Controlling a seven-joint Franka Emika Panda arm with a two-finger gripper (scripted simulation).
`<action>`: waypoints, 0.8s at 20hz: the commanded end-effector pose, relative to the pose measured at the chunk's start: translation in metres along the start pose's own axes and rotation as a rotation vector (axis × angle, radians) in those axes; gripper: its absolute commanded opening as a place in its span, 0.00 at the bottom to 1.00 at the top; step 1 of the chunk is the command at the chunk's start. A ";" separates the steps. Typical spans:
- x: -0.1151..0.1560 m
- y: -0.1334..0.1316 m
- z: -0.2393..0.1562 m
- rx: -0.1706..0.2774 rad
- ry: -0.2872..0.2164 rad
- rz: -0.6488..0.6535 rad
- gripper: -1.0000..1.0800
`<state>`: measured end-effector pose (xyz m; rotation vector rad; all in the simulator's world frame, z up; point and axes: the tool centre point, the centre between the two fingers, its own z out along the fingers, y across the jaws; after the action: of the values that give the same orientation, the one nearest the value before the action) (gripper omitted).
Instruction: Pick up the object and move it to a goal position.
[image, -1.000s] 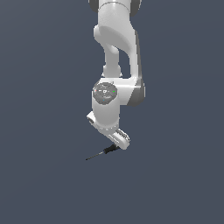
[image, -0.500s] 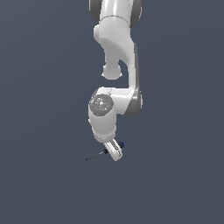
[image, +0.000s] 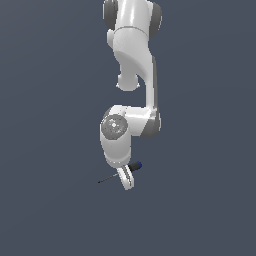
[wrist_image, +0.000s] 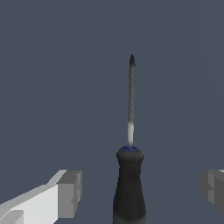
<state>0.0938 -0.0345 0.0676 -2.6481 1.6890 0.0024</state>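
The object is a small screwdriver (image: 120, 173) lying on the dark floor, its thin shaft pointing toward the exterior view's left and its blue handle end toward the right. In the wrist view the screwdriver (wrist_image: 130, 183) shows a black handle and a thin grey shaft. My gripper (image: 128, 181) has come down over the handle. It is open, with one finger (wrist_image: 65, 192) on each side of the handle and a clear gap on both sides; neither pad touches it.
The white arm (image: 132, 60) rises above the gripper in the exterior view. Plain dark grey floor (image: 200, 200) lies all around.
The arm has lowered over the last second, bringing the open fingers down around the screwdriver's handle. The screwdriver itself has not moved.
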 end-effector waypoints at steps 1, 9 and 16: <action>0.001 -0.001 0.002 0.000 0.001 0.019 0.96; 0.001 -0.001 0.009 0.000 0.001 0.022 0.96; 0.001 0.000 0.044 0.000 0.001 0.025 0.96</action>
<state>0.0944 -0.0356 0.0320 -2.6277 1.7215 0.0005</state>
